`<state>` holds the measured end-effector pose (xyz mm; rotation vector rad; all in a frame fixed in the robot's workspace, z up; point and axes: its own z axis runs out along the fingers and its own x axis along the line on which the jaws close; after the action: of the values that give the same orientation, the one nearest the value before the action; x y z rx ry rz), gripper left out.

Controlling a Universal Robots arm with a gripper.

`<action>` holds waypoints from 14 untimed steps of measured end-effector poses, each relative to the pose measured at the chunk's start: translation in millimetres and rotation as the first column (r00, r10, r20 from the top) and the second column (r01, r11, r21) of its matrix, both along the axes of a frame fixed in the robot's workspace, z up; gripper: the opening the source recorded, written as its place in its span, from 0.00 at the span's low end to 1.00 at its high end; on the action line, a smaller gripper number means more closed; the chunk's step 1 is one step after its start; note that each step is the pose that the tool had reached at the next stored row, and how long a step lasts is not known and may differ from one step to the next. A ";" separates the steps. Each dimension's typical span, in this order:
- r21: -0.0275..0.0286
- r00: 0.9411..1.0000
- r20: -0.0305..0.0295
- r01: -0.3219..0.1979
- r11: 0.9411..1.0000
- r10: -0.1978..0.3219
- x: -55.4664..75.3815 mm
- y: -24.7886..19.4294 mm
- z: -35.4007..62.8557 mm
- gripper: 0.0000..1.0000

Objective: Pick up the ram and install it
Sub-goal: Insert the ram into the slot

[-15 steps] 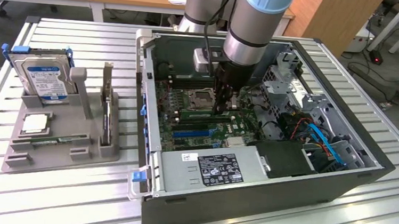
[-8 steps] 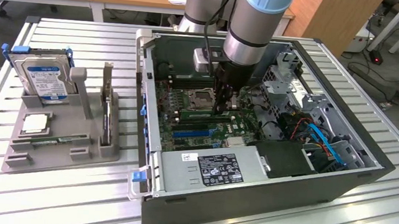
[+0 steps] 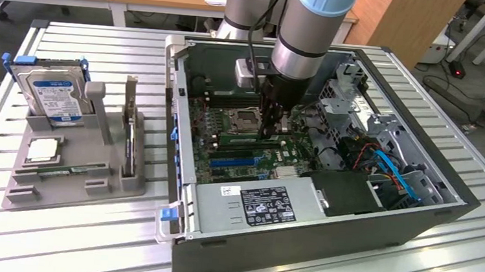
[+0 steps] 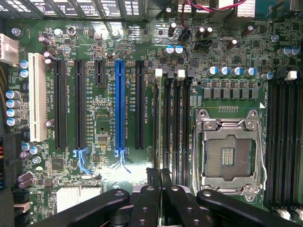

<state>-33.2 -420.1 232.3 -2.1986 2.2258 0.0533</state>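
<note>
The ram is a thin green stick seen edge-on, standing along the outermost memory slot between the black card slot and the CPU socket. My gripper is shut on its near end, with both black fingers pressed against the stick. In the exterior view the gripper reaches straight down into the open computer case. There the ram shows as a green strip running from the fingers toward the exterior view's left, low on the motherboard beside the CPU socket.
A blue card slot and several black slots lie beside the memory slots. The power supply and blue cables crowd the case. On the table at the exterior view's left, a grey holder carries a hard drive.
</note>
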 end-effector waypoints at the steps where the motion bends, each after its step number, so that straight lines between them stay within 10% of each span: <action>1: 0.000 1.000 0.000 0.000 1.000 0.000 0.0 0.0 0.0 0.11; 14: 0.000 1.000 0.000 0.000 1.000 0.000 0.0 0.1 -1.0 0.11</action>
<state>-33.2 -420.0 231.4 -2.1987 2.2258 0.0533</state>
